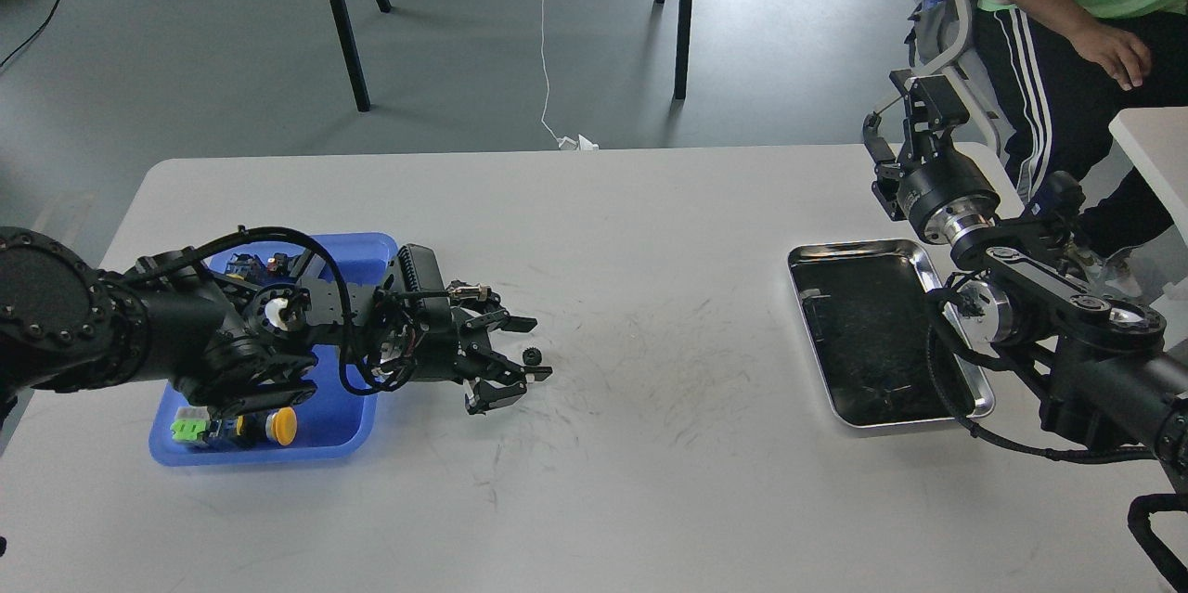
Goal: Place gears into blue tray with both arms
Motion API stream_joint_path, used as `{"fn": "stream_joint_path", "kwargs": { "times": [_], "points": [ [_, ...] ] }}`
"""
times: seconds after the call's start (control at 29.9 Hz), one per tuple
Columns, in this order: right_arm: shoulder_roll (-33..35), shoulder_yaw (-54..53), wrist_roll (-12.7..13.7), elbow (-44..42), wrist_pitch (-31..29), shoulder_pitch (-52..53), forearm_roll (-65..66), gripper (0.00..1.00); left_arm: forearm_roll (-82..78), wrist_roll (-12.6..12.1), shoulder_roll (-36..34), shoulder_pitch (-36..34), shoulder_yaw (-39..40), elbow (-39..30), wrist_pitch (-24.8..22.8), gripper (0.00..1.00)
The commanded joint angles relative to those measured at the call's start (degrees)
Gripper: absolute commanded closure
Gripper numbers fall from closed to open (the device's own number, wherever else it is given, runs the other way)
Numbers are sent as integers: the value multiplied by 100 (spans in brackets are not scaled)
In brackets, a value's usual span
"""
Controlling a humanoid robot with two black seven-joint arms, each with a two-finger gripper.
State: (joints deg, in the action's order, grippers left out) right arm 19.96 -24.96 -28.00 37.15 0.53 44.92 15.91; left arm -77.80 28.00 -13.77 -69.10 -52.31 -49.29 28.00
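One gear (532,355) lay on your table (650,482), between the spread fingers of your left end effector (529,350).
Your left end effector was open, gripping nothing, just right of the blue tray (348,444); your raised right end effector (896,124) was open too.

white table (650,222), blue tray (348,431), gear (532,355), silver tray (840,251)

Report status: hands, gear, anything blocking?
Left hand open, fingers either side of the tiny black toothed gear on the white table. Right hand raised past the table's far edge, open. Shallow blue plastic tray behind left arm; nothing blocking.
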Motion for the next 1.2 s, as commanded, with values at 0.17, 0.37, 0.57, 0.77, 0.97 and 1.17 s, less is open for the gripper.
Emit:
{"fn": "stream_joint_path", "kwargs": {
  "times": [0.17,0.37,0.57,0.77,0.97,1.17],
  "points": [
    [0,-27,0,3,-1,-10,0,4,2,0,-11,63,28,51,0,43],
    [0,-44,0,3,-1,-10,0,4,2,0,-11,81,28,95,0,44],
    [0,-44,0,-6,-1,-10,0,4,2,0,-11,116,27,130,0,49],
    [0,-35,0,-24,-1,-10,0,4,2,0,-20,134,28,130,0,52],
    [0,-35,0,-24,-1,-10,0,4,2,0,-38,177,36,157,0,57],
    [0,-35,0,-32,-1,-19,0,4,2,0,-46,239,115,201,0,61]
  ]
}}
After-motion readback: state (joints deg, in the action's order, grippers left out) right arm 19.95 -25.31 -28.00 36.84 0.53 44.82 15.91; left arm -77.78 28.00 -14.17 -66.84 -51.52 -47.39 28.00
